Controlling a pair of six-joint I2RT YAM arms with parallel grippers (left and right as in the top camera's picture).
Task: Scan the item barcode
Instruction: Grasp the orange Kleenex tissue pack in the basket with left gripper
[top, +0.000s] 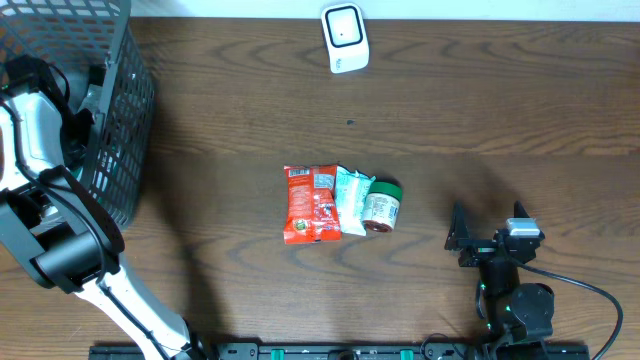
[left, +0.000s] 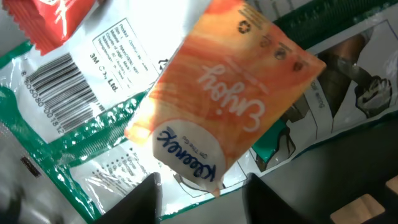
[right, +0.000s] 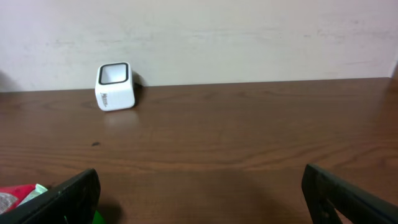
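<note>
In the left wrist view an orange Kleenex tissue pack lies tilted on other packages inside the basket. My left gripper is open just below it. The pack's lower corner points into the gap and touches neither finger. In the overhead view the left arm reaches into the black wire basket at the far left. The white scanner stands at the table's back edge and shows far left in the right wrist view as the scanner. My right gripper hovers open and empty over the front right of the table.
A red snack packet, a pale teal packet and a green-lidded cup lie together mid-table. In the basket a green-and-white package with a barcode lies under the tissue pack and a red packet.
</note>
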